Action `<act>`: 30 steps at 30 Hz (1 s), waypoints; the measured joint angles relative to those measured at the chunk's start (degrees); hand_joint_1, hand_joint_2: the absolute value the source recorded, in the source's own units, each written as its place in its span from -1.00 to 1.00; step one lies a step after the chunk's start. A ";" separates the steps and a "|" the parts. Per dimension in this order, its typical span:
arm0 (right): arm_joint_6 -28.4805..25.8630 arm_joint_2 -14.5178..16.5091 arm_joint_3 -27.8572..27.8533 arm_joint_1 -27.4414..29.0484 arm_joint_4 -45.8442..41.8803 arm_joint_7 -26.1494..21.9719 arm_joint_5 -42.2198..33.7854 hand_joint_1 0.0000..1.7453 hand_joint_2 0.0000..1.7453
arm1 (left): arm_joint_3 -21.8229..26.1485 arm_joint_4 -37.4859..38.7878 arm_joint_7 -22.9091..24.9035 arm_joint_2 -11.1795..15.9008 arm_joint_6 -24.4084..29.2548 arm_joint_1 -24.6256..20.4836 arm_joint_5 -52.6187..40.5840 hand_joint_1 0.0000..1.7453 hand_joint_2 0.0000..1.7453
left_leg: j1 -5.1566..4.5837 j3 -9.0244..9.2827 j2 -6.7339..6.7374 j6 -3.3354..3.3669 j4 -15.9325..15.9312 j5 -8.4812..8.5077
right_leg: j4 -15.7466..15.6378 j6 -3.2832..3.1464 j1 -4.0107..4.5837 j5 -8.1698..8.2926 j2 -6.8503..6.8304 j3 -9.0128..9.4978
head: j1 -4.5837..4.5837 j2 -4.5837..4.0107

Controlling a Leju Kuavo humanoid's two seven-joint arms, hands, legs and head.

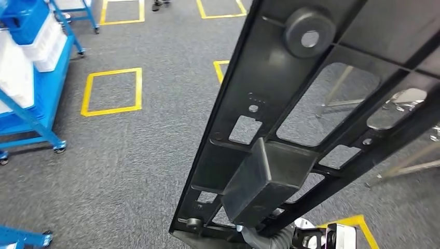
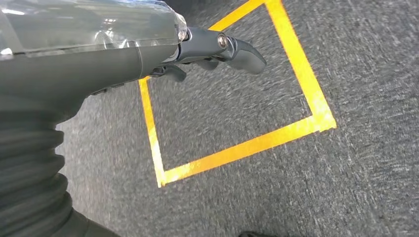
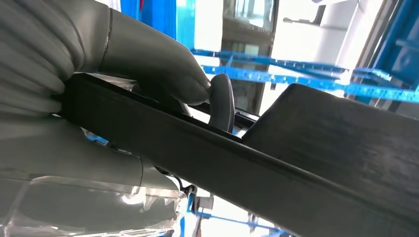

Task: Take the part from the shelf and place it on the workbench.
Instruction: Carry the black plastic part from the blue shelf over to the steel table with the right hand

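A long black plastic frame part [image 1: 290,119] with cut-out windows, a round boss and a boxy block rises slantwise close in front of the head view. My right hand [image 3: 148,59] grips its lower end, the thumb pressed over the part's edge [image 3: 296,163]; in the head view just the ribbed wrist of that hand [image 1: 270,239] shows under the part. My left hand [image 2: 217,52] hangs over grey carpet, fingers loosely bent, with nothing in it.
A blue wheeled shelf [image 1: 36,98] with white bins [image 1: 21,62] stands at the left. Yellow tape squares [image 1: 111,91] mark the carpet. Metal table legs [image 1: 337,98] show through the part at the right. A person's feet [image 1: 160,4] are at the far edge.
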 joint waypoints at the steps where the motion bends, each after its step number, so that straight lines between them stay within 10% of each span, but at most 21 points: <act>1: 0.03 0.00 0.00 -0.08 0.09 0.21 -0.10 1.00 1.00 | 0.04 0.00 0.00 0.01 -0.01 0.07 0.01 -1.00 1.00 | -0.14 0.00 0.83 0.10 0.01 -0.08 | 3.49 0.14 -0.09 -1.26 -0.48 -1.76 | 0.00 0.00; 3: 0.10 0.00 0.00 -0.52 0.38 1.12 -0.48 1.00 1.00 | 0.08 0.00 0.04 -0.01 -0.11 0.05 0.00 -1.00 1.00 | -0.32 0.08 2.40 0.13 0.01 -0.26 | 5.04 0.17 -0.20 -0.80 -0.84 -2.54 | 0.00 0.00; 7: 0.07 0.01 0.01 -3.84 1.04 3.80 -2.06 1.00 1.00 | 0.15 0.00 0.25 -0.27 -0.32 -0.27 0.38 -1.00 1.00 | -0.64 0.64 4.82 -0.39 0.02 -0.74 | -8.82 -1.01 0.51 4.99 -4.25 4.79 | 0.00 0.00; 10: -0.01 0.01 0.01 -6.10 1.38 4.73 -3.34 1.00 1.00 | 0.55 0.00 0.02 -0.70 -0.18 -0.52 1.11 -1.00 1.00 | -0.68 1.04 6.31 -1.26 -0.17 -0.98 | -11.00 -1.99 1.20 5.16 -4.20 5.54 | 0.00 0.00; 13: -0.05 0.03 0.01 -6.98 1.50 5.06 -3.74 1.00 1.00 | 0.93 0.00 -0.09 -1.01 -0.07 -0.80 1.31 -1.00 1.00 | -0.45 0.41 4.00 -2.06 2.41 -3.05 | -12.11 -2.89 0.70 5.72 -2.48 6.25 | -0.01 0.00; 17: -0.53 0.10 0.07 -7.82 2.04 5.59 -3.91 1.00 1.00 | 1.15 0.00 -0.36 -1.11 -0.02 -0.43 1.30 -1.00 1.00 | -0.25 -6.25 0.63 -2.57 15.88 -8.41 | -12.16 -3.38 0.56 5.70 0.25 6.55 | -0.02 0.00; 19: -0.95 0.07 0.07 -8.07 2.48 5.72 -4.10 1.00 1.00 | 1.20 0.00 0.00 -1.11 -0.03 -0.30 1.16 -1.00 1.00 | -0.20 -6.28 0.42 -2.68 14.39 -5.74 | -11.83 -3.25 0.50 5.50 1.96 6.64 | -0.02 0.00; 22: -1.76 -0.08 0.19 -9.48 3.29 5.96 -5.09 1.00 1.00 | 1.22 0.01 1.57 -1.15 -0.04 -0.21 0.81 -1.00 1.00 | 0.29 -2.33 -2.97 -2.57 3.81 -0.12 | -10.87 -2.56 0.34 4.98 4.30 6.31 | -0.01 0.00; 24: -2.43 -0.22 0.39 -10.35 3.89 6.37 -5.79 1.00 1.00 | 1.21 0.02 2.48 -1.25 -0.12 -0.10 0.60 -1.00 1.00 | 0.41 -1.55 -4.74 -2.10 1.36 0.10 | -10.49 -1.83 0.19 5.06 5.62 5.52 | -0.01 0.00; 26: -2.89 -0.57 0.64 -10.51 4.34 6.62 -6.25 1.00 1.00 | 1.24 0.02 3.37 -1.41 -0.19 -0.07 0.55 -1.00 1.00 | 0.34 -1.44 -3.75 -1.29 0.87 0.27 | -10.64 -1.05 0.01 5.33 6.47 5.10 | -0.02 0.00; 30: -3.26 -1.43 0.99 -10.63 4.91 6.43 -6.65 1.00 1.00 | 1.28 0.02 4.75 -1.62 -0.21 0.04 0.35 -1.00 1.00 | 0.15 -0.83 -0.99 0.03 -0.07 0.58 | -2.73 -0.05 0.17 1.27 0.78 1.04 | 0.00 0.00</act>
